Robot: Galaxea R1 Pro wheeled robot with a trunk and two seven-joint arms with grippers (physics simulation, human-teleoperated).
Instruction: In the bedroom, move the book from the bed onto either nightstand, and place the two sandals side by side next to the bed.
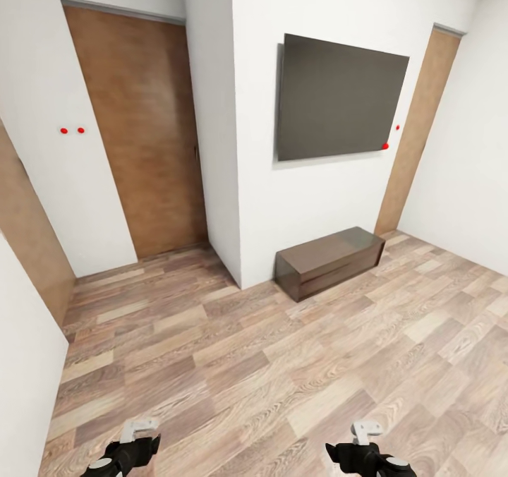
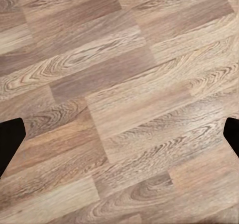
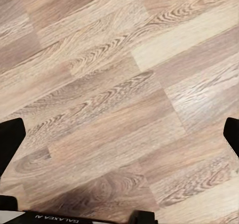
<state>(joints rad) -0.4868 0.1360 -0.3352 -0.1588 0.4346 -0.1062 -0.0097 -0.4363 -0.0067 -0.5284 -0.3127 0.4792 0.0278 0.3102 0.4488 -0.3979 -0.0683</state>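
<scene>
Room: wood-plank floor [image 1: 282, 364], white walls, a brown door [image 1: 144, 131].
Wall fixture: dark flat screen [image 1: 339, 99] mounted above a long low dark brown cabinet [image 1: 330, 260] standing against the wall.
Left gripper [image 2: 119, 137]: jaws spread wide, empty, over bare floor.
Right gripper [image 3: 119, 137]: jaws spread wide, empty, over bare floor.
Task objects: location cannot be told.

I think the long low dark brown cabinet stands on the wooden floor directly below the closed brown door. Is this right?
Not quite. In the head view the long low dark brown cabinet stands on the wooden floor below the dark wall-mounted screen, not below a door.
</scene>
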